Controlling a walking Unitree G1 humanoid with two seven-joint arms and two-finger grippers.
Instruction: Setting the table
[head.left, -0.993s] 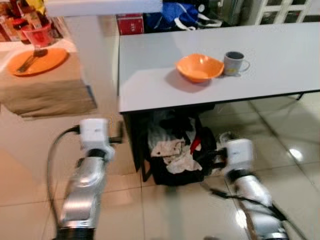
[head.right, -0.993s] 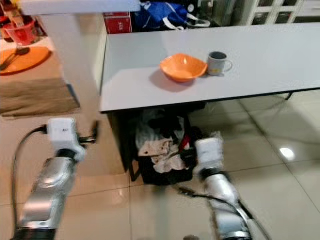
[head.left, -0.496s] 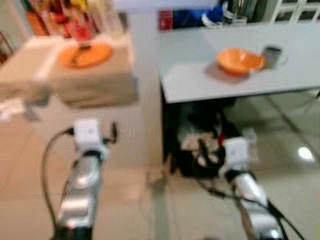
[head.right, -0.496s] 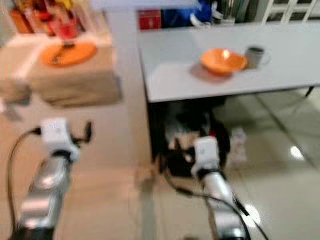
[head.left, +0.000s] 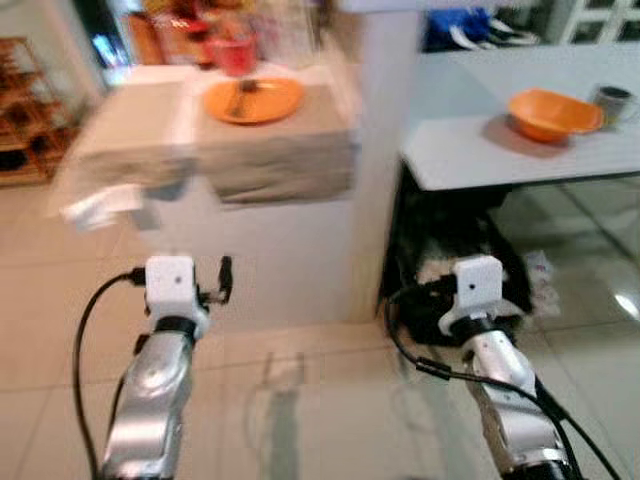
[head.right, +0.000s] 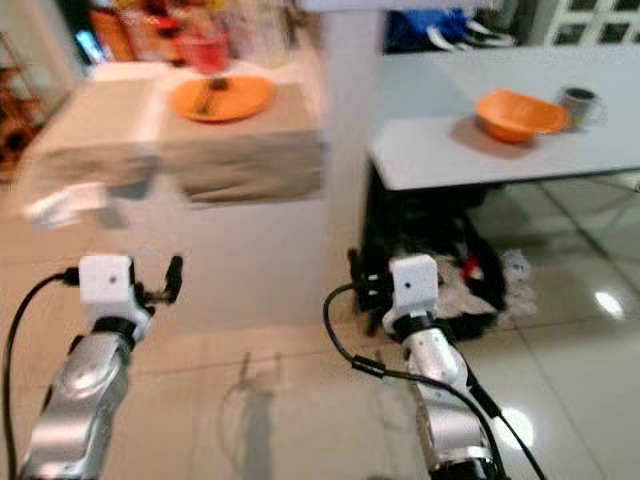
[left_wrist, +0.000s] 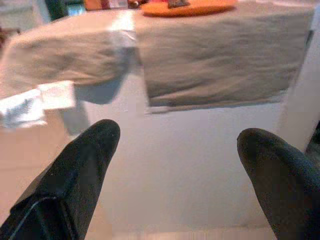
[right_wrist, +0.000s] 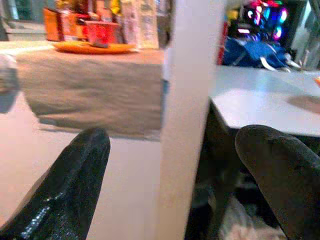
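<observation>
An orange plate (head.left: 253, 100) carrying a utensil lies on a counter draped with a beige cloth (head.left: 270, 155), straight ahead; it also shows in the left wrist view as the plate (left_wrist: 187, 7). To the right, an orange bowl (head.left: 555, 113) and a grey mug (head.left: 612, 102) stand on the grey table (head.left: 470, 150). My left gripper (left_wrist: 180, 165) is open and holds nothing, low in front of the counter's white side. My right gripper (right_wrist: 175, 165) is open too, low before the white pillar (right_wrist: 187, 115).
A red cup (head.left: 232, 52) and bottles stand behind the plate. A white paper (head.left: 100, 205) hangs off the counter's left corner. A dark basket of clothes (head.right: 470, 285) sits under the table. A wooden shelf (head.left: 25, 120) is at far left. Tiled floor lies in front.
The camera has swung left, so the counter with the orange plate is now ahead and the table with bowl and mug sits at the right edge. Both arms stay low.
</observation>
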